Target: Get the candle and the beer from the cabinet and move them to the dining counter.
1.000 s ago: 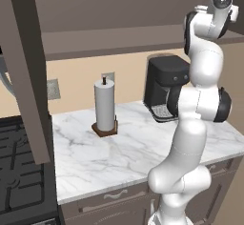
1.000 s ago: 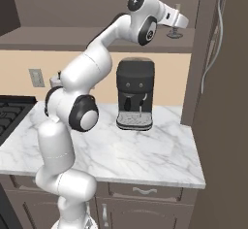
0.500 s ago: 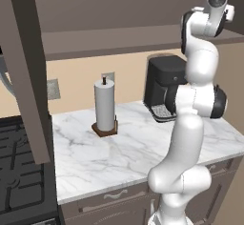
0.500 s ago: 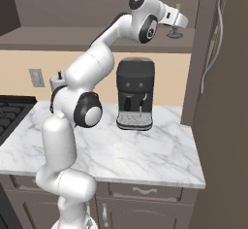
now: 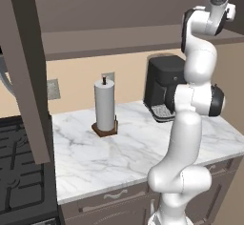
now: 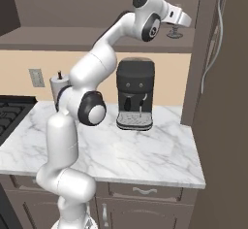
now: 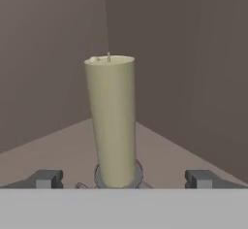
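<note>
Look along your hand and you see the candle (image 7: 112, 121) standing upright straight ahead, centred between your two fingertips (image 7: 44, 178), which sit spread wide to either side of it. Your gripper (image 7: 124, 178) is released and grasps nothing: there is clear space between each tip and the candle, so neither finger touches the wax or the round grey holder at its foot. The holder lies just beyond the line of the tips, a little nearer the left tip than the right one. The candle rests on the floor of the cabinet (image 7: 193, 68), with the cabinet's back corner behind it, well past your fingers. From the right base camera, your gripper (image 6: 180, 20) is raised high and reaches into the open cabinet (image 6: 97, 5) above the counter, and the holder base of the candle (image 6: 174, 33) shows just beyond and below the hand. Far below your fingers, the coffee machine (image 6: 135, 94) stands on the marble worktop (image 6: 145, 155). From the left base camera, the paper-towel roll (image 5: 105, 107) stands well off to your left on that worktop, beside the stove (image 5: 19, 171).
</note>
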You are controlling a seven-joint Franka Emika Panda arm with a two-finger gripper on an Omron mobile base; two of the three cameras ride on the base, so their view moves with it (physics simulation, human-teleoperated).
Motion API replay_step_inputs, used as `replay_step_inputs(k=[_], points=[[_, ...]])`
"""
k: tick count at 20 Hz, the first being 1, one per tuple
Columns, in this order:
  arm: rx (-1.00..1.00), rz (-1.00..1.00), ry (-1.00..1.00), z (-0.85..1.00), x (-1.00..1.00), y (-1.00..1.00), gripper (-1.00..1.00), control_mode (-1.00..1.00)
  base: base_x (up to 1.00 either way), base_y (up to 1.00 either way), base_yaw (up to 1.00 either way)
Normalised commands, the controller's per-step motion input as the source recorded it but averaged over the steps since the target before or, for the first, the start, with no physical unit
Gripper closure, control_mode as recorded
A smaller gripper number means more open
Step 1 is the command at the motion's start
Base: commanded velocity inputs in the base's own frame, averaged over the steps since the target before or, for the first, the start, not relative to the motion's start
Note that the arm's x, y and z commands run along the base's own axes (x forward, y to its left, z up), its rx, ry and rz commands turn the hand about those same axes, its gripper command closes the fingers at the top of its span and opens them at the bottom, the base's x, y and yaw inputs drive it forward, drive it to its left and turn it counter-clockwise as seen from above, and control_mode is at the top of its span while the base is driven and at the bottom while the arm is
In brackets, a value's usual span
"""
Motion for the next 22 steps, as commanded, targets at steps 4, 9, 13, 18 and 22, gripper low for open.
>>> replay_step_inputs(k=[4,9,13,18,22], points=[[0.0,0.0,0.0,-0.01,0.0,-0.05,-1.0,-1.0,0.0,0.0,0.0],[0.0,0.0,0.0,-0.02,0.03,0.0,-1.0,-1.0,0.0,0.0,0.0],[0.0,0.0,0.0,-0.08,0.12,0.0,-1.0,-1.0,0.0,0.0,0.0],[0.0,0.0,0.0,-0.09,0.09,0.0,-1.0,-1.0,0.0,0.0,0.0],[0.0,0.0,0.0,-0.1,0.01,-0.01,-1.0,-1.0,0.0,0.0,0.0]])
